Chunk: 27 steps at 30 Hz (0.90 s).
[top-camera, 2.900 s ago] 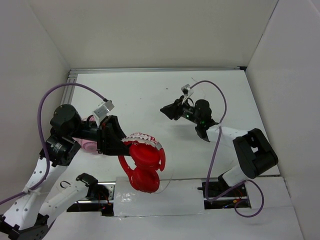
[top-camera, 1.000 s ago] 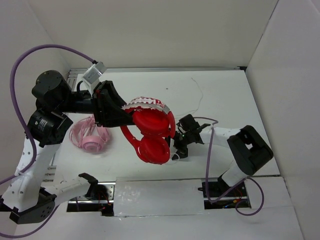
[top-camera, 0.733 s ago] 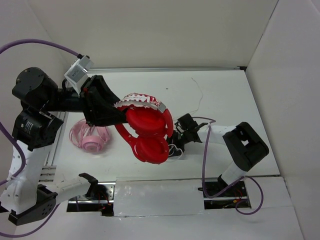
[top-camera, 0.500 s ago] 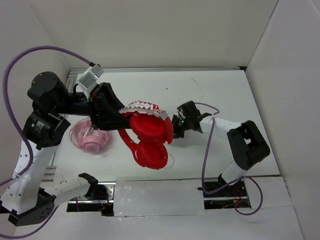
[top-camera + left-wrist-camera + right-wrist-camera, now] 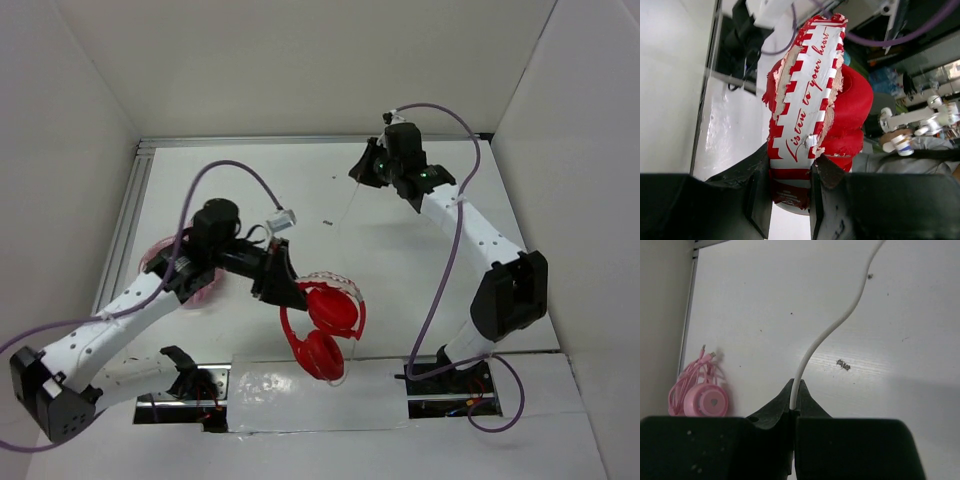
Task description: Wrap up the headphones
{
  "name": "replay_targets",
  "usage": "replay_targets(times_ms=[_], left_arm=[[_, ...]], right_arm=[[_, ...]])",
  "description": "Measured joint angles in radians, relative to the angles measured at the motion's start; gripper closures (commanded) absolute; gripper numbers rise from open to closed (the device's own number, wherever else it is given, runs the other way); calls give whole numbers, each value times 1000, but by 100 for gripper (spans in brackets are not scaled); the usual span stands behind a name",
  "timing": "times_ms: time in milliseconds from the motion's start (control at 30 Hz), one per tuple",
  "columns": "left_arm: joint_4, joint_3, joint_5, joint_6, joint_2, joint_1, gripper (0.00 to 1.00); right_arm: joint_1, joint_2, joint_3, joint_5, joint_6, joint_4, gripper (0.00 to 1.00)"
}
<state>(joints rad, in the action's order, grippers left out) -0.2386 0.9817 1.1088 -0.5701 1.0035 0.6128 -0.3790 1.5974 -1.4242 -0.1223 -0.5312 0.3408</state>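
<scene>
The red headphones [image 5: 325, 325] hang near the table's front edge, cups stacked. My left gripper [image 5: 288, 290] is shut on their headband, which shows red and white lettering in the left wrist view [image 5: 805, 110]. My right gripper [image 5: 362, 172] is high at the back of the table, shut on the thin white cable [image 5: 835, 325]. In the right wrist view the cable runs up from between the closed fingertips [image 5: 795, 395]. In the top view a faint stretch of cable [image 5: 347, 207] hangs below the right gripper; its run to the headphones is hard to see.
A pale pink round thing with a pink cord lies at the left, partly under my left arm, and also shows in the right wrist view [image 5: 700, 395]. White walls enclose the table on three sides. A metal rail [image 5: 130, 210] runs along the left edge.
My left gripper has lowered the red headphones toward the front edge. My right gripper has risen from beside the cups to the back of the table, holding the cable.
</scene>
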Motion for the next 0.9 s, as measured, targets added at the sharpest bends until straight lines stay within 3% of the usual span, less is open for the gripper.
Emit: replay_targets(times_ms=[200,300,533,733,900], left_arm=[[-13,-5,-214,47,201,235,100],[-39,15,-295,51,299,298,100],[-34,15,-370,20,436,205,100],[-20,16,-409,-42,490,77,100],[-111,112,-616,-117,494,62,100]], right_arm=[[-4,-67,-17,15,54,7,100],[-16,-142,-13,-1,65,5,100],[-71,-414,5,-35,95,-8,100],[-102,-658,131,-48,92,-22,100],[-140,-740,217,-122,71,-40,100]])
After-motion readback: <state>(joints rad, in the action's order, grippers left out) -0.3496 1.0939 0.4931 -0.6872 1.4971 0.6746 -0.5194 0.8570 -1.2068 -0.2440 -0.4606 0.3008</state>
